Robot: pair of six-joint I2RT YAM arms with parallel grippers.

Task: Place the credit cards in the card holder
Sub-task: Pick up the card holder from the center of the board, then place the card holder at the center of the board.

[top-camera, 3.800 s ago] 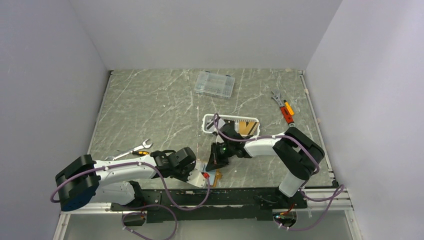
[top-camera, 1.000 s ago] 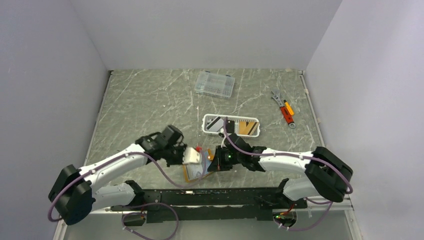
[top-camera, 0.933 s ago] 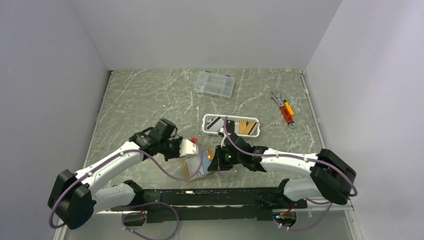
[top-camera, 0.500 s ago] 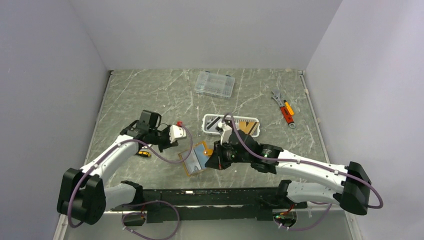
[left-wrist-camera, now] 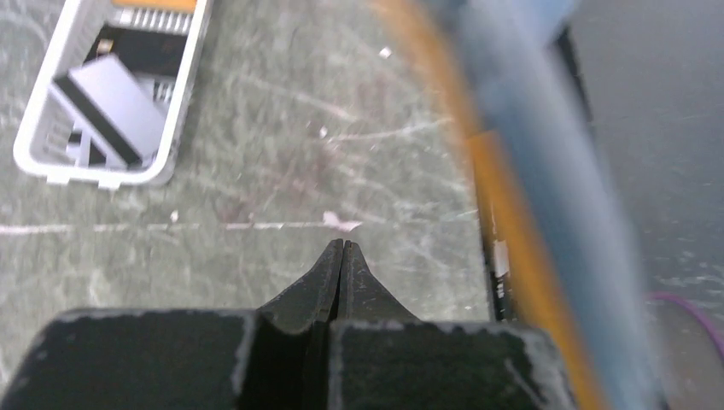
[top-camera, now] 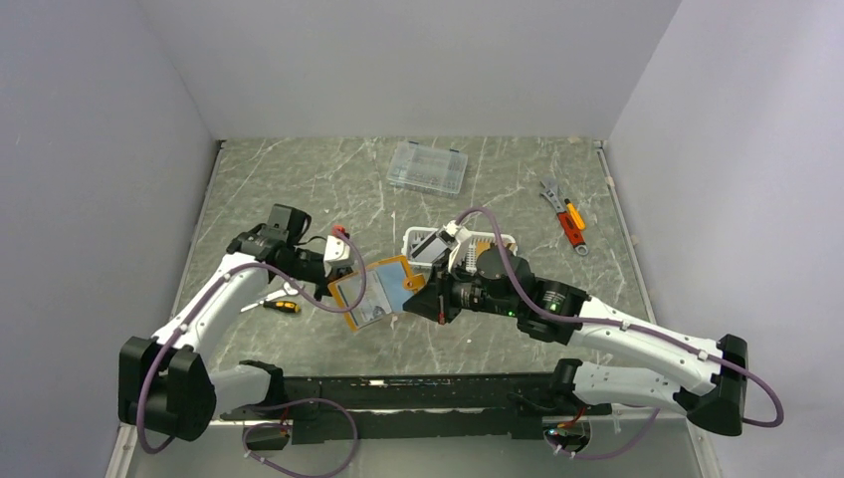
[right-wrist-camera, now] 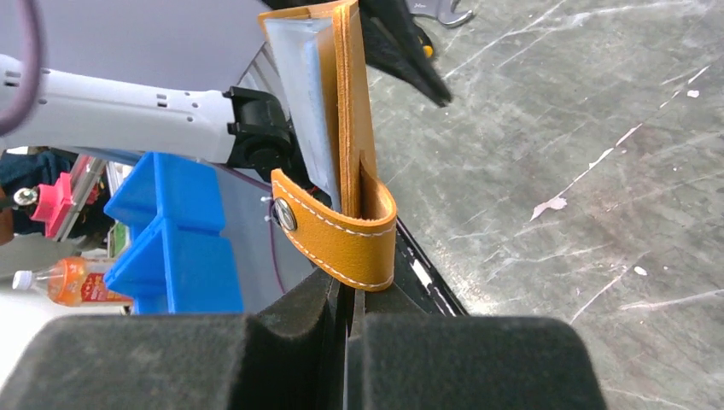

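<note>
Right gripper [right-wrist-camera: 346,295], clamped shut on the strap end of the orange card holder [top-camera: 381,289], lifts it open with its long axis reaching left toward the closed, empty left gripper [left-wrist-camera: 342,249], while loose cards [left-wrist-camera: 107,107] lie in the white basket [left-wrist-camera: 186,90] behind.

top view high, down on whole table [top-camera: 299,189]; wrist views close, low; all share card holder [top-camera: 376,292].
</note>
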